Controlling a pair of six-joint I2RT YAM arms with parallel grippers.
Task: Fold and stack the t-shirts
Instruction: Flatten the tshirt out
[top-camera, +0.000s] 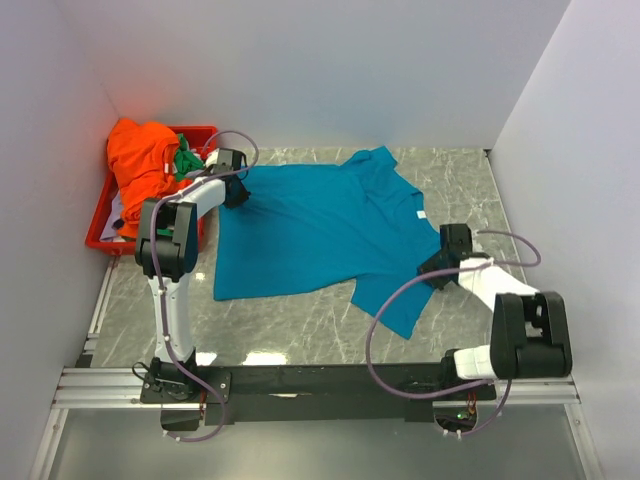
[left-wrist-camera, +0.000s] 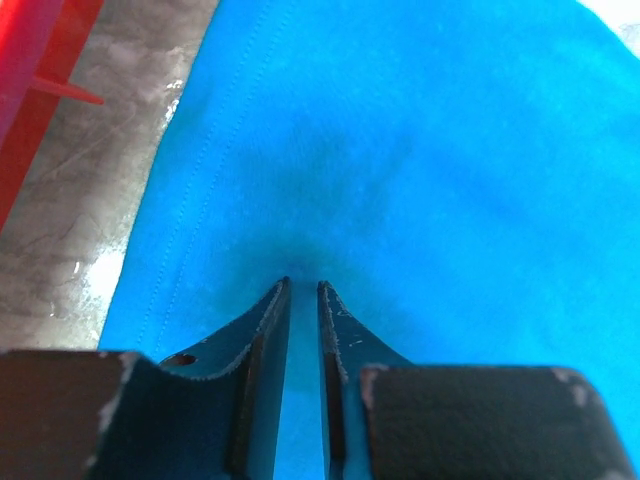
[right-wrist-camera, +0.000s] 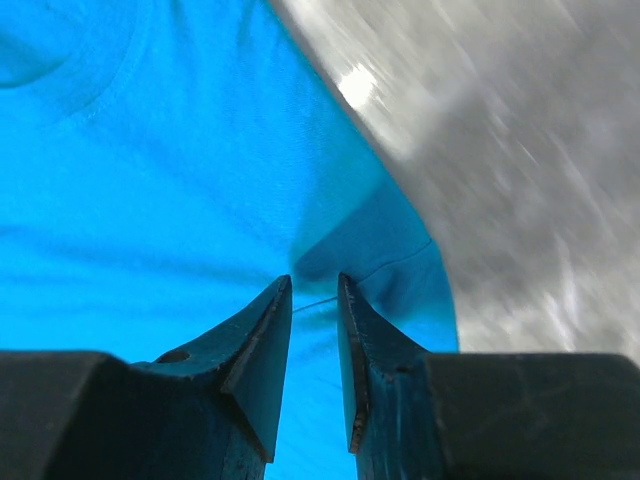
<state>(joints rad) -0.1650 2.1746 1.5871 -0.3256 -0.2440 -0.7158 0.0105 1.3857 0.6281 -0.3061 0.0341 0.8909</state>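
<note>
Seeing left gripper (left-wrist-camera: 303, 285) slightly open and empty, just over the teal-blue t-shirt (top-camera: 310, 235), at its upper-left hem corner in the top view. Same for right gripper (right-wrist-camera: 314, 280): part open over a fold by the lower-right sleeve. Otherwise spread flat, centre of the table (top-camera: 300, 325). Upper left of frame: orange t-shirt (top-camera: 140, 155) and green t-shirt (top-camera: 186, 160) heaped in red tray (top-camera: 98, 238).

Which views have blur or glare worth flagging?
Right wrist: table streaked with blur, one glare spot; teal t-shirt soft. Left wrist: sharp, shirt stitching readable, dark shadow at the fingertips, glare on the table. Top external: evenly lit, glare patch near the table's front edge, red cast on the wall by the red tray.
</note>
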